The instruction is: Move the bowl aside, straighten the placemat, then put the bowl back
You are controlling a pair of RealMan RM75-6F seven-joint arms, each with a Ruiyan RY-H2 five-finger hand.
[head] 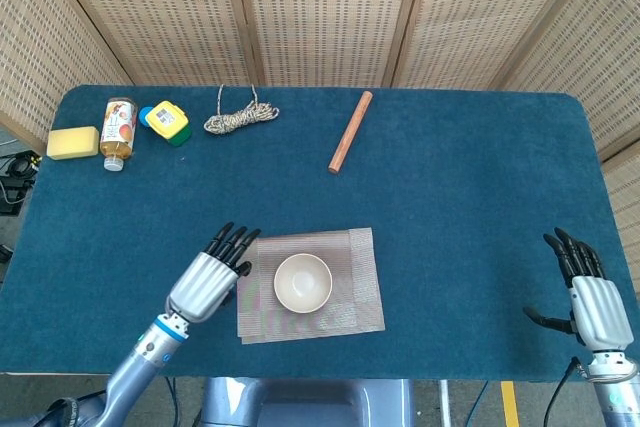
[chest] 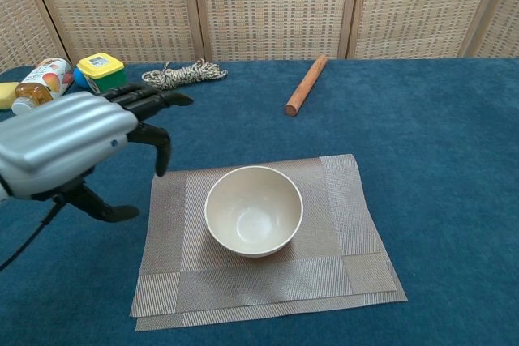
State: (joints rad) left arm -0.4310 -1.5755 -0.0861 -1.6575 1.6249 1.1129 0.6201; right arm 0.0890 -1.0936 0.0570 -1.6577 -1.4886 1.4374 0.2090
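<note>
The cream bowl (head: 303,282) is seen upright near the middle of the brown woven placemat (head: 362,297), which lies slightly askew near the front edge of the blue table (head: 450,197). The left hand (head: 209,276) is held just left of the bowl, fingers spread, nothing grasped. The right hand (head: 590,302) is kept well apart at the table's right edge, fingers extended and empty.
</note>
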